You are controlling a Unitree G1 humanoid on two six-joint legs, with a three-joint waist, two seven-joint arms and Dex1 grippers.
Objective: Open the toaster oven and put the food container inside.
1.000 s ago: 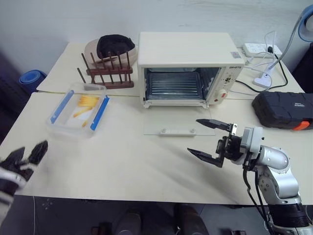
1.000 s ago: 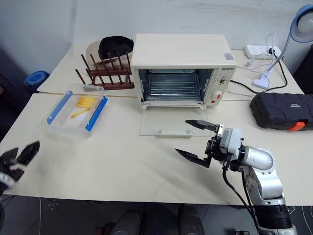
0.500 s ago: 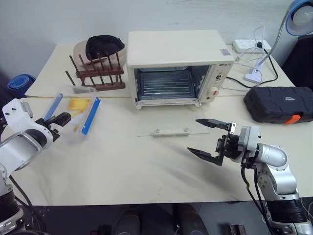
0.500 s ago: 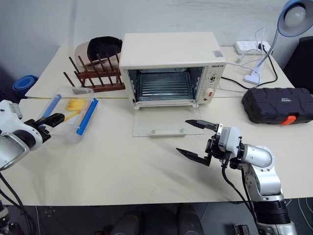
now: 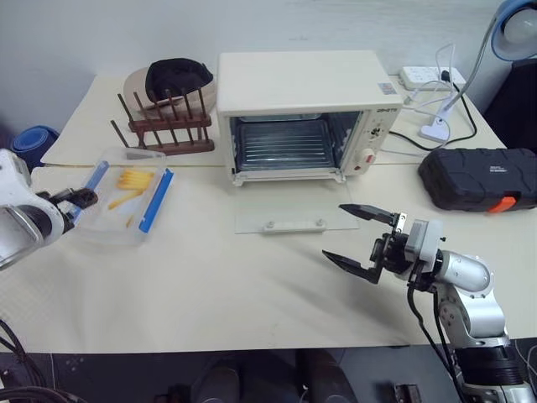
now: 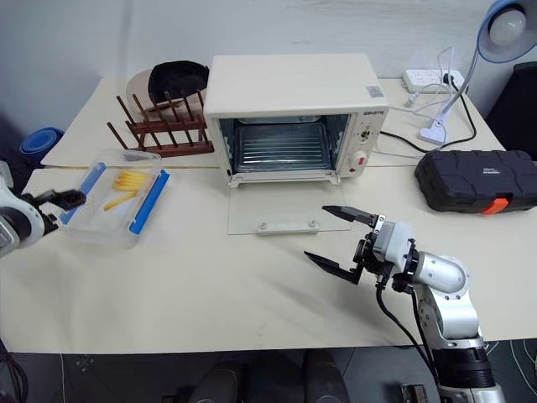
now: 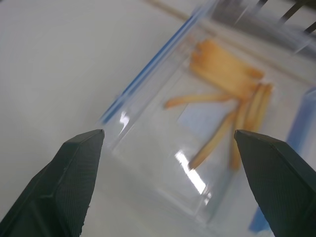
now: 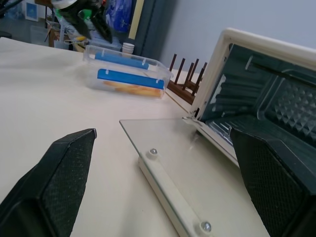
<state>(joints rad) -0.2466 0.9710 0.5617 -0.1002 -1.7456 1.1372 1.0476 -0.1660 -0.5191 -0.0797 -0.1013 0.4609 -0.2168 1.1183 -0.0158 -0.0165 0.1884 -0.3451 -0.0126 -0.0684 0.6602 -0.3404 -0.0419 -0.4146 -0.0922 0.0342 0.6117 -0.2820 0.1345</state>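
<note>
Cream tabletop (image 5: 210, 277): toaster oven (image 5: 302, 117) stands open, food container (image 5: 126, 196) well left of it. Left gripper (image 5: 74, 200), jaws wide, nears its outer edge; right gripper (image 5: 361, 241) idles open-jawed. Straddle one long wall squarely before closing.

Beside the toaster oven (image 5: 302, 113), your right arm (image 5: 466, 294) is a chain of rounded silver-grey metal segments with black joints, and a black cable loops along its underside. Its wrist block is white, carrying flat black jaws with a fine cross-hatched texture. Your left arm (image 5: 18, 222) has the same white-and-silver shells.
</note>
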